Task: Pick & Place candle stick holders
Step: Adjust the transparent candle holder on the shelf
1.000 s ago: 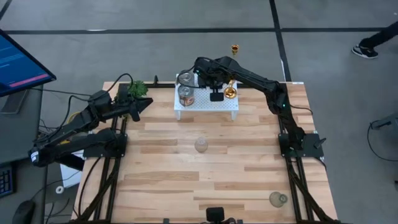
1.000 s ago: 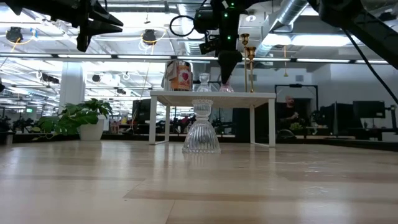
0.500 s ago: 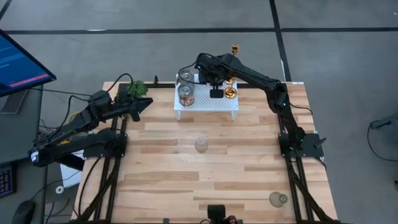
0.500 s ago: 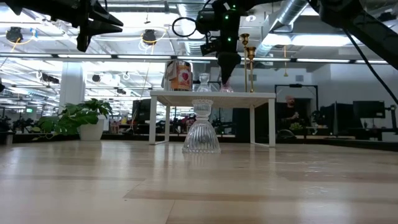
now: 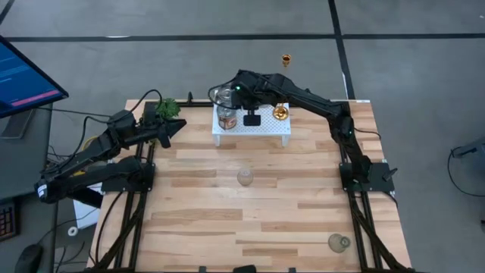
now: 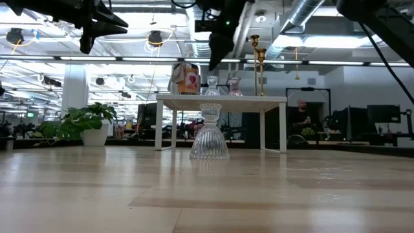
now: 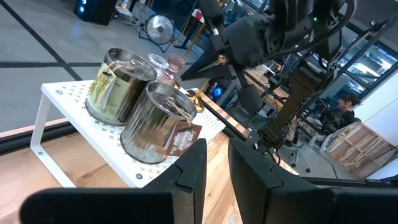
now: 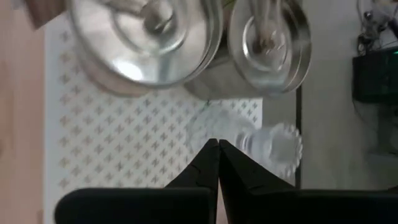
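A brass candle stick holder's round base (image 5: 280,113) stands on the right part of a small white stand (image 5: 267,130) at the table's far side. Its tall thin stem (image 6: 261,71) shows in the low view, with a second gold stem (image 6: 254,61) beside it. My right gripper (image 5: 251,118) hangs shut and empty above the stand, pointing down, left of the holder and near two tin cans (image 8: 149,37). It also shows in the low view (image 6: 214,63) and in its own wrist view (image 8: 217,146). My left gripper (image 5: 179,129) waits open at the table's far left.
On the stand are also two tin cans (image 5: 226,114), a clear glass vase (image 8: 273,143) and a pink vase (image 6: 234,86). A clear glass vase (image 5: 244,177) stands mid-table, another (image 5: 339,243) near the front right. A small plant (image 5: 168,108) sits at the far left.
My right gripper has moved up and toward the table's left, away from the brass holder and toward the tin cans, staying shut. The holder and the other things on the stand have stayed in place.
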`<state>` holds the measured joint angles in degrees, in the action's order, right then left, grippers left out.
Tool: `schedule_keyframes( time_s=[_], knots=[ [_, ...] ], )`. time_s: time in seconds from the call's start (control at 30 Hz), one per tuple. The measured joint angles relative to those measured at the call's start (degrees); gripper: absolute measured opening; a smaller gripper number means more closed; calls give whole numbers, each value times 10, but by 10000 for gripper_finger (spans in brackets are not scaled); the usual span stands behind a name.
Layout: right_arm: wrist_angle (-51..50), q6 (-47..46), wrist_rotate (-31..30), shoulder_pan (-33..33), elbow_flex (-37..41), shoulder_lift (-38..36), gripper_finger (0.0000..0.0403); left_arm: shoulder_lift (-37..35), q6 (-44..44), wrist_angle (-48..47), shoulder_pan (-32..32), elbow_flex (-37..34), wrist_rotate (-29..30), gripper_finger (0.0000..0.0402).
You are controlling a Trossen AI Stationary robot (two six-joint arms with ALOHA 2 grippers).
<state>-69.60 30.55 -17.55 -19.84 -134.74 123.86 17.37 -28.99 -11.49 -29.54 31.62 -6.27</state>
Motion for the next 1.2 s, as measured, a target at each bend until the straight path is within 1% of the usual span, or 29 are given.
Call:
schedule_keyframes(
  time_s=[0.17,0.27,0.37,0.47,0.57,0.73,1.2],
  knots=[
    [40,-2,11,-8,0,1,0,0,-7,0,0,0,0,66],
    [41,-4,13,-17,0,1,0,0,-15,0,0,0,0,66],
    [31,-16,33,-23,0,4,0,0,-15,0,0,0,0,66],
    [16,-17,36,-22,1,12,0,0,-15,0,0,0,0,66],
    [26,-16,41,-21,-1,18,0,0,-15,0,0,0,0,66],
    [20,-11,29,-27,0,40,0,3,-15,0,0,0,0,66],
    [23,-4,22,-43,0,49,0,34,-15,7,0,0,2,66]
  ],
)
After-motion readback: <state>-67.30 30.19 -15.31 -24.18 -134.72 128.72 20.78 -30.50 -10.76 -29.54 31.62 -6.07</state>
